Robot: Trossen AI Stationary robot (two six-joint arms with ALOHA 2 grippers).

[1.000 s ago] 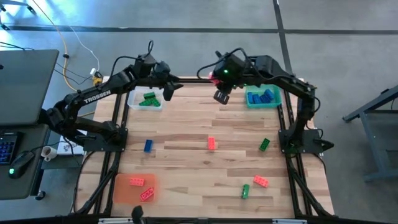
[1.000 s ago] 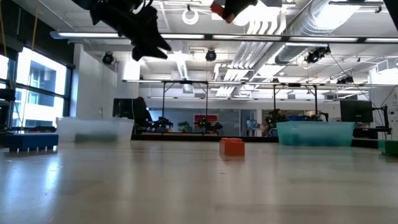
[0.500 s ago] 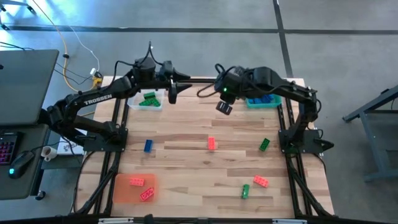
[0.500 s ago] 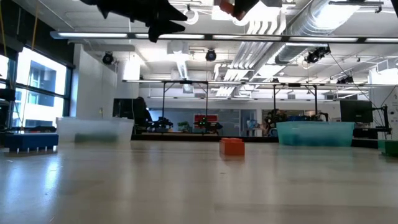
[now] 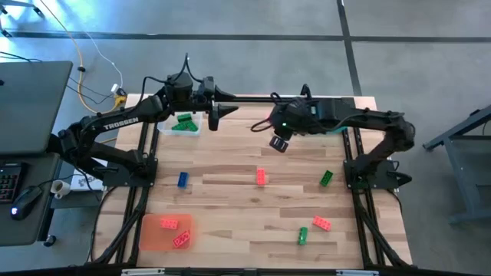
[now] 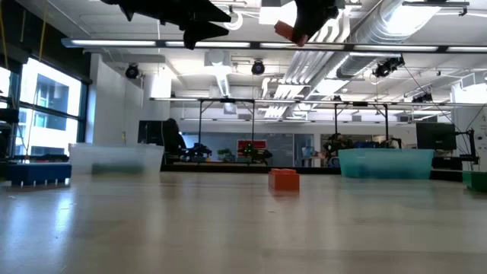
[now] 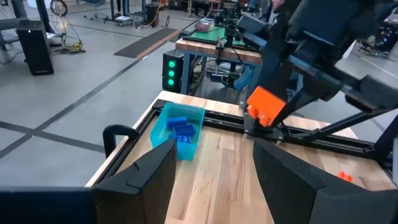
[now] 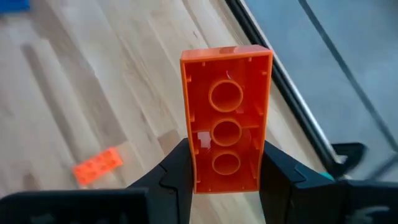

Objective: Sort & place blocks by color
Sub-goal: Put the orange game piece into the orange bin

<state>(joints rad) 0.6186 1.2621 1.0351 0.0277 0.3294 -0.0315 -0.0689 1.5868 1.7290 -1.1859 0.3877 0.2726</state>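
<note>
My right gripper hangs high over the table's far middle, shut on a red-orange block. My left gripper is raised beside the clear tray, which holds green blocks. Its fingers stand open around nothing and point about level toward the right arm. The left wrist view shows the held block and the blue tray with blue blocks. Loose on the wood lie a blue block, a red one, two green ones and another red one. My right gripper pinches the block between its two fingers by the two long sides, at one end. The fingers slant down toward the table, and the block sticks out past them lengthwise. Its hollow underside faces the wrist camera. It is lifted well clear of the table.
An orange tray at the near left corner holds two red blocks. Black rails run along the table's far and side edges. A laptop and a mouse sit on a desk off the left. Bare wood lies between the loose blocks in the middle.
My right gripper has come down and toward the table's near edge, away from the blue tray, with the red-orange block still in it. My left gripper has tipped up from slanting down to about level and swung a little toward the right edge.
</note>
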